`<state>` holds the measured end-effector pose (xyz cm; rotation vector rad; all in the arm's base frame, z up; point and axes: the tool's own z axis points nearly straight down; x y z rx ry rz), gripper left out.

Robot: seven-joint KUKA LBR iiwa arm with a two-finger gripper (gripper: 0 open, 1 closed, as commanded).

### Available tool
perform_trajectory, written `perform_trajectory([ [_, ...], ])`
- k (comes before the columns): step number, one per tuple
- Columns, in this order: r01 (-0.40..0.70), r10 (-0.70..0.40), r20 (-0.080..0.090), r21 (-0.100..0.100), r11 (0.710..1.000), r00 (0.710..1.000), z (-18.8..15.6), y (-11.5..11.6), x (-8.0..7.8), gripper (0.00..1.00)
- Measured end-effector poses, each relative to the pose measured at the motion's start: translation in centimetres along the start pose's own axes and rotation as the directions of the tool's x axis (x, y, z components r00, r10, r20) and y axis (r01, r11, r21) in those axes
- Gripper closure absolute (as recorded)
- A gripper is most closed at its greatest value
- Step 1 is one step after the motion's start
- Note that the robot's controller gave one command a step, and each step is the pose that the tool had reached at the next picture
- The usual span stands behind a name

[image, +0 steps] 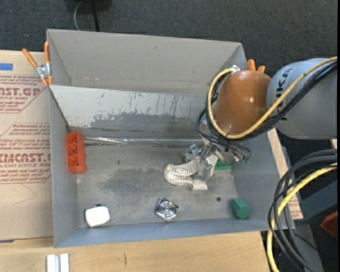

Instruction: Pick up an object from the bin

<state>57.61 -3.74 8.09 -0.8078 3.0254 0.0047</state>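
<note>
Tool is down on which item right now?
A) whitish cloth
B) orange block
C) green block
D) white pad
A: the tool sits at the upper right end of the whitish cloth. The orange block is far to the left, the white pad is at lower left, and the green block is at lower right, all apart from it.

Rag centre-right, brick far left.
</note>
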Motion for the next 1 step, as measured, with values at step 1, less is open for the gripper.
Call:
perform_trajectory([
  [1,0.000,0.000,0.000,0.000,1.000,1.000,0.00,0.00,0.00,1.00],
])
